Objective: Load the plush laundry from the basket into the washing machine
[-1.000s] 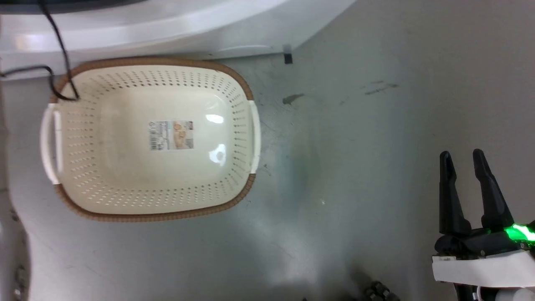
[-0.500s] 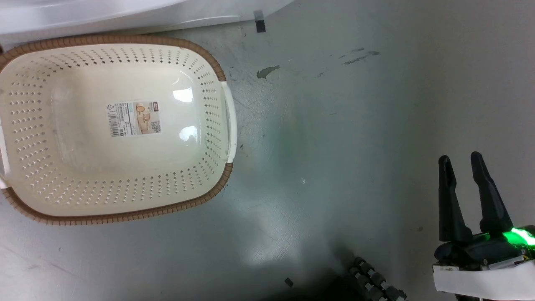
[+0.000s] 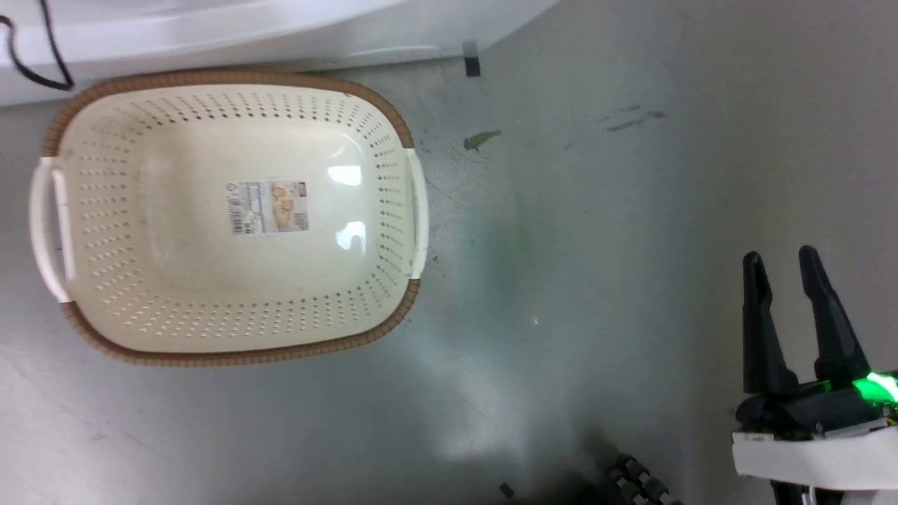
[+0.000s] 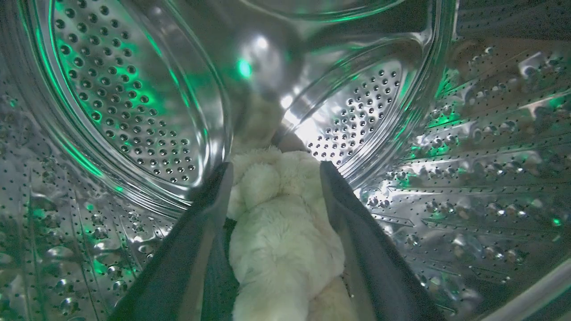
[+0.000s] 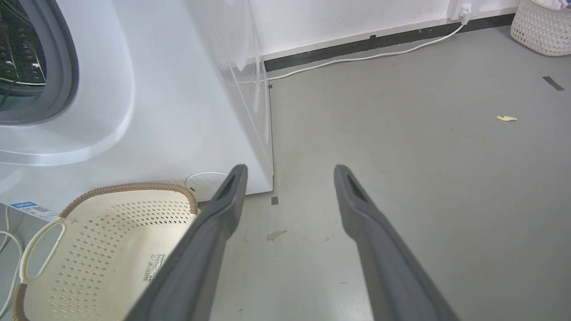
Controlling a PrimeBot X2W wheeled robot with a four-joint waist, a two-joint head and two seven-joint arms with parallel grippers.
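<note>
Head view: the camera has swung back, so the basket [image 3: 210, 330] sits nearer the middle, its whole outline showing again.
Black cable [image 3: 66, 85]: back in view, just past the basket's upper-left corner.
Left gripper [image 4: 275, 165]: jaws, shut a moment ago, now stand wide apart, the plush laundry [image 4: 281, 240] between them.

- grey floor [image 5: 424, 133], scuffed, with soft glare patches;
- white wall [image 5: 348, 18] above a black baseboard [image 5: 392, 40];
- white cable [image 5: 370, 56] along that baseboard;
- pale woven hamper [image 5: 542, 26] by the wall; yellow scrap [image 5: 506, 118] on the floor
</note>
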